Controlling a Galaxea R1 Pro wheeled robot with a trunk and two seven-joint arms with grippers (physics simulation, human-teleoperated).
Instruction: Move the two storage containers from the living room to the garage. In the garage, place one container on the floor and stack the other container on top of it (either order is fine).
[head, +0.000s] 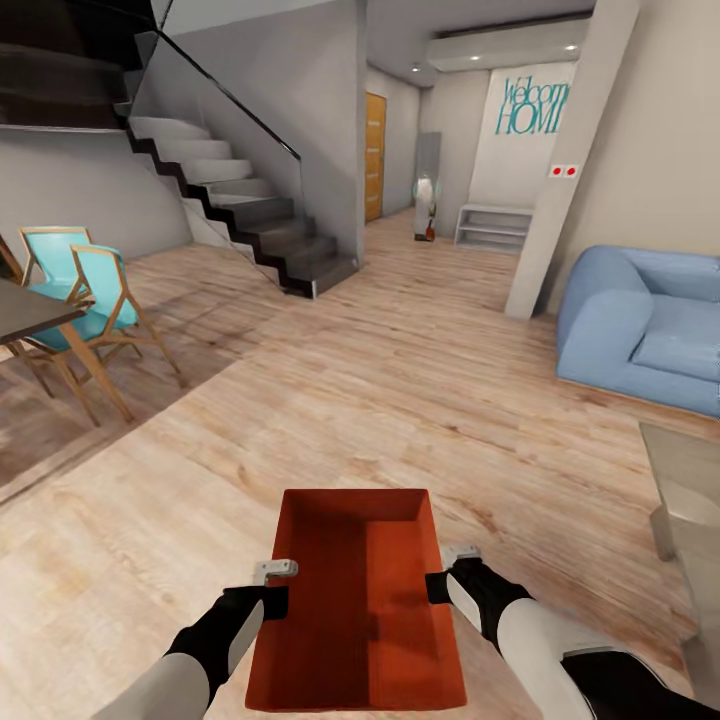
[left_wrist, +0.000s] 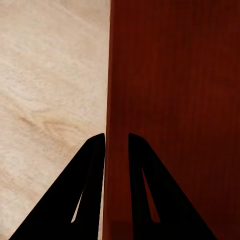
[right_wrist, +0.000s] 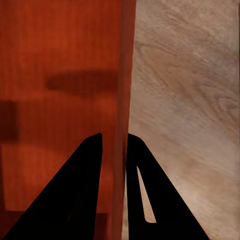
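**One bin held across both arms, long axis pointing ahead**

The robot stands in the living room on light wood-plank flooring (head: 400, 380), carrying one red-orange storage container (head: 355, 610) low in front of its trunk. The bin's long axis runs straight away from the robot, toward the hallway beyond the staircase (head: 250, 200). The left gripper (head: 275, 590) pinches the left long wall, one finger inside and one outside; the right gripper (head: 445, 575) pinches the right long wall the same way. Both arms sit equally near, at mid-length. The blue sofa (head: 640, 330) lies to the right. The carry to the garage appears barely under way.
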